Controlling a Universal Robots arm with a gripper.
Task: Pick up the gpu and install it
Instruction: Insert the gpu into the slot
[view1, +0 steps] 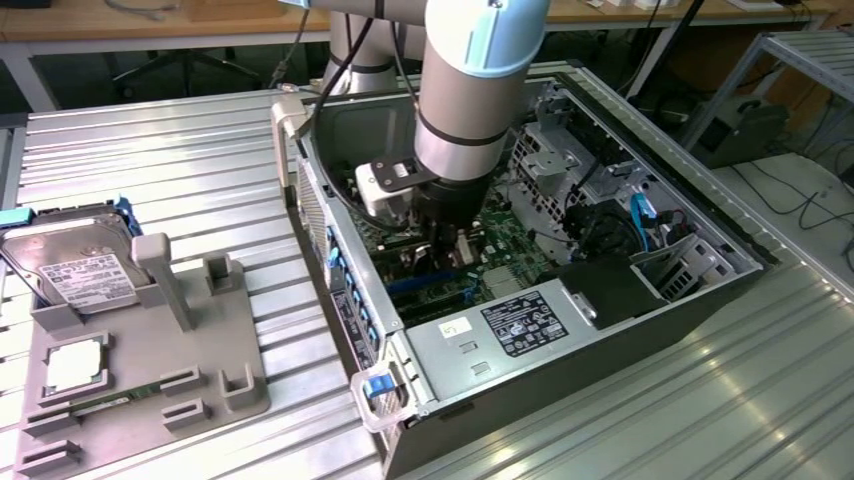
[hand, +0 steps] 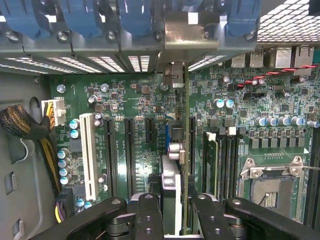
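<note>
- Ribbed silver sheet-metal table (view1: 174, 150): bears the whole set-up. Wooden desks and cables stand beyond the case.
- Open grey metal tower computer case (view1: 587, 340): lies on its side with the side panel off.
- Green motherboard (hand: 125, 100): lies on the case floor. It carries black expansion slots (hand: 129, 150), one white slot (hand: 89, 150) and an open processor socket (hand: 272, 190).
- Grey-and-blue robot arm (view1: 467, 90): reaches down into the middle of the case.
- Black two-finger gripper (hand: 179, 220): clenched on the gpu, one finger on each face.
- Thin flat gpu (hand: 171, 185): seen edge-on inside the case, standing upright over the slot row. Its far end is at the case's rear wall, beside the blue latches (hand: 80, 20). Whether its edge is seated cannot be told.
- Grey plastic parts tray (view1: 147, 350): outside the case, on the exterior view's left. It holds a silver hard drive with a white label (view1: 80, 270), a square processor (view1: 74, 365) and a narrow green memory stick (view1: 120, 400).
- Risk, misalignment: a card slightly off its slot line could jam or bend under downward pressure.
- Risk, bracket: the card's end could catch on the case's rear wall, leaving one end seated and the other lifted.
- Risk, grip: the thin card could tilt or slip between the fingers.
</note>
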